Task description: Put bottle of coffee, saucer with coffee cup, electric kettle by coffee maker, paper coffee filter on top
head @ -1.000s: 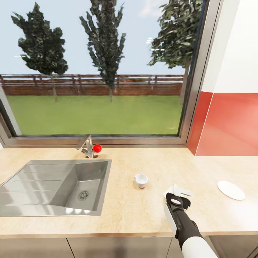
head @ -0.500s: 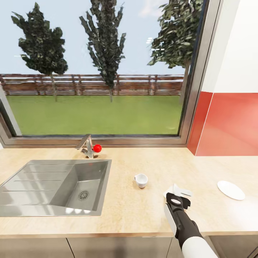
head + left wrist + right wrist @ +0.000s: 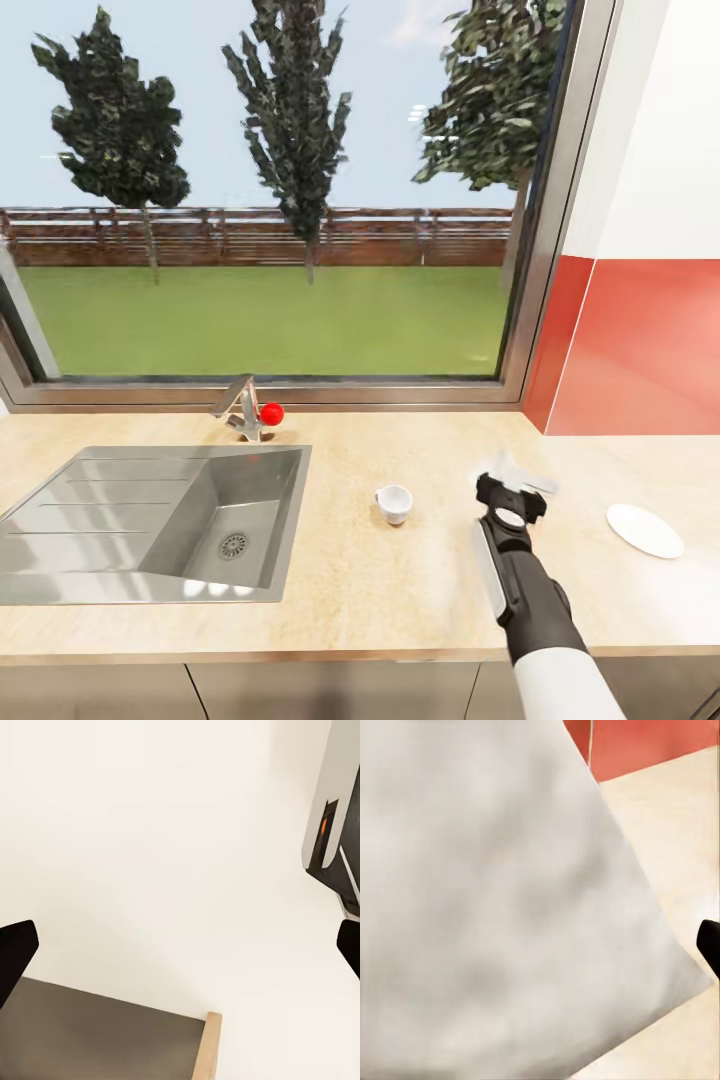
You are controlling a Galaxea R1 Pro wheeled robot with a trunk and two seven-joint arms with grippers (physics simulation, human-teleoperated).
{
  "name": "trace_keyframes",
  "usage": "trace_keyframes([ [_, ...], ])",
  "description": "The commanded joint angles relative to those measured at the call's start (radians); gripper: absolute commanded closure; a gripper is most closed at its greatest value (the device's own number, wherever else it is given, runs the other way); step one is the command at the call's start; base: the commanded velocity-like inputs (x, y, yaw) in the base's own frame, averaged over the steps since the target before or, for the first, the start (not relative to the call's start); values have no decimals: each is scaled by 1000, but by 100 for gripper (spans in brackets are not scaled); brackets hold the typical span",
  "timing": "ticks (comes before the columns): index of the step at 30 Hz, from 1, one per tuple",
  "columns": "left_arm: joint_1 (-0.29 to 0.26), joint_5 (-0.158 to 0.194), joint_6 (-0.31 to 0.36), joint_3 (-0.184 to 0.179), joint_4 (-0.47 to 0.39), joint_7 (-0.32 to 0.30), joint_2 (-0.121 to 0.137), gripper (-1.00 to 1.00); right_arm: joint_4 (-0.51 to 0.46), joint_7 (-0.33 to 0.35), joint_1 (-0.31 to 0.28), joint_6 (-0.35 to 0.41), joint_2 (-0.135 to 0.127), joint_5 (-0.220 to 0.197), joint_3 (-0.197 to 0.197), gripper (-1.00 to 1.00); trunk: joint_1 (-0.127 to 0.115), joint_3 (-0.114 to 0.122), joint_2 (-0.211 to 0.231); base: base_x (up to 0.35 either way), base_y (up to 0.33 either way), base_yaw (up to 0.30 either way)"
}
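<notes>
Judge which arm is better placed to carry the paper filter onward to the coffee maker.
Right. The right claw is out over the kitchen countertop with the white paper filter at its tip, apparently gripped. The left claw faces a blank wall, fingers spread, holding nothing. The coffee maker's place can't be told.

Bright, even daylight in my head view, coming through the window [image 3: 270, 190]; shadows on the countertop [image 3: 400, 590] are faint and the red backsplash [image 3: 640, 350] has a soft sheen. My right gripper [image 3: 512, 487] and its white paper [image 3: 520, 472] look smeared. The right wrist view's paper [image 3: 495, 907] is soft and mottled, and the left wrist view is washed-out pale.
</notes>
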Motion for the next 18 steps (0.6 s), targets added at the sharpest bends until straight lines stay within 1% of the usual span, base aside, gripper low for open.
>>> trace_keyframes([
  [1,0,1,-2,2,0,1,0,-100,-32,-1,0,6,2,-6,8,100,1,-1,-1,0,0,0],
  [3,0,1,-2,3,-1,1,0,-100,-70,0,0,6,2,-20,44,100,1,-1,-1,0,0,0],
  [4,0,1,-2,3,-1,1,0,-100,-99,0,0,7,2,-39,86,100,1,-1,-1,0,0,0],
  [5,0,1,-4,3,-1,2,1,-100,-146,0,0,7,2,-63,153,100,1,-1,-1,0,0,0],
  [8,0,3,-6,3,-2,4,1,-100,-230,0,0,8,1,-81,259,100,1,-1,-1,0,0,0],
  [11,0,4,-7,3,-3,3,1,-100,-266,0,0,8,0,-84,312,100,1,-1,-1,0,0,0],
  [12,0,4,-7,3,-3,4,1,-100,-284,-1,0,8,0,-84,337,100,1,-1,-1,0,0,0],
  [15,0,6,-7,8,-3,4,0,-100,-329,-2,0,8,-3,-84,364,100,1,-1,-1,0,0,0],
  [18,0,11,-1,14,-3,5,-1,-100,-333,-2,5,8,-4,-85,368,100,1,-1,-1,0,0,0],
])
